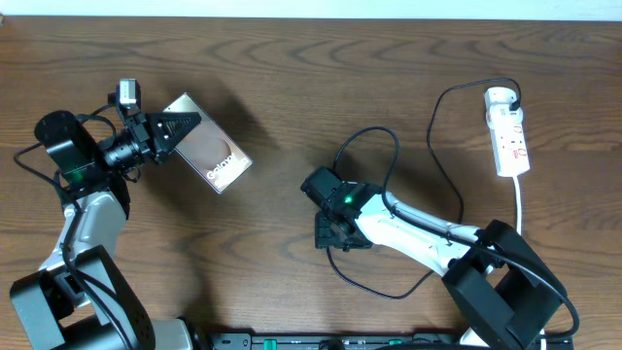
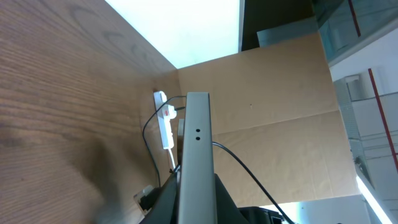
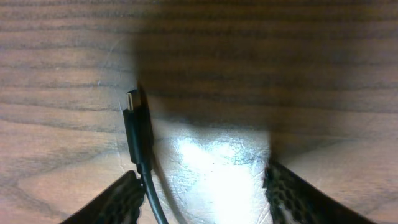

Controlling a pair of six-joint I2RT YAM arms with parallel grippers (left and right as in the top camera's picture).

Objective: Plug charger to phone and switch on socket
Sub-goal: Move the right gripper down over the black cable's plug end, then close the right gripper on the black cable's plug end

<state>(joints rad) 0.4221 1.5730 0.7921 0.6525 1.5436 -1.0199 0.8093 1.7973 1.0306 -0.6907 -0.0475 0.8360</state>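
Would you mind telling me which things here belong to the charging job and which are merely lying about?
Job: phone, held in the left gripper; charger; socket.
Not the job: cardboard standing beyond the table.

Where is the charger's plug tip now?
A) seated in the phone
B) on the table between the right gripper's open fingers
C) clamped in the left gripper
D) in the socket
B: the plug tip lies on the table between the right gripper's parted fingers, ungripped; the left gripper holds the phone.
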